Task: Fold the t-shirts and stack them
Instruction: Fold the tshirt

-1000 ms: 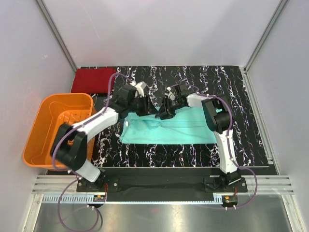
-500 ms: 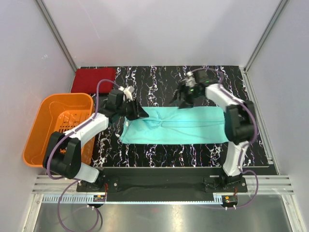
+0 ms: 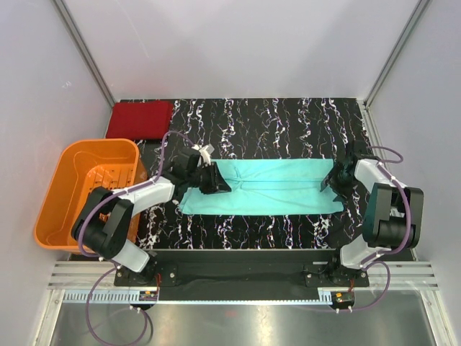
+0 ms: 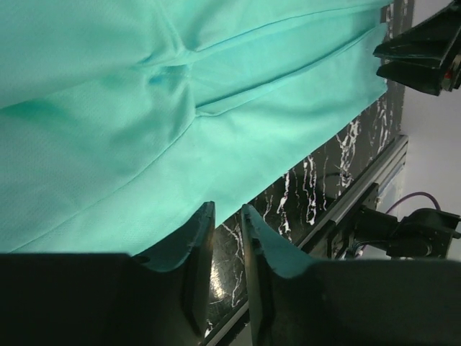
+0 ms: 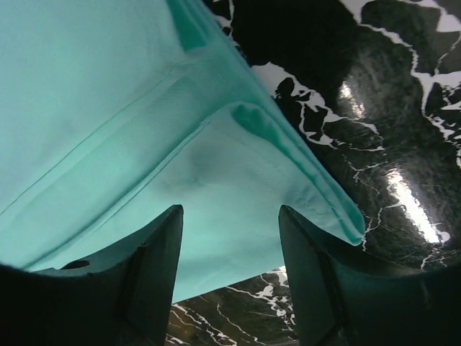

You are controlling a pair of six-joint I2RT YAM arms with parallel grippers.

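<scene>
Top external: table (image 3: 288, 122), glossy black with white marble veining. Teal-green t-shirt (image 3: 263, 186), soft cloth, lying flat at mid-table as a long rectangular band with lengthwise seams and a small pucker near its left end. Dark red t-shirt (image 3: 139, 120), folded into a neat rectangle at the far left corner, well apart from the teal one. Orange basket (image 3: 52, 189), slatted plastic with rounded corners, beside the table's left edge. Left gripper (image 3: 215, 180) over the band's left end; right gripper (image 3: 333, 180) at its right end. Left wrist: dark fingers (image 4: 196, 249) close together, with a narrow gap and nothing in it, above the shirt's edge; fine knit weave, creases meeting at the pucker. Right wrist: fingers (image 5: 155, 267) spread wide, gripping nothing, above a layered hem corner; smooth cloth, glare on the marble.
</scene>
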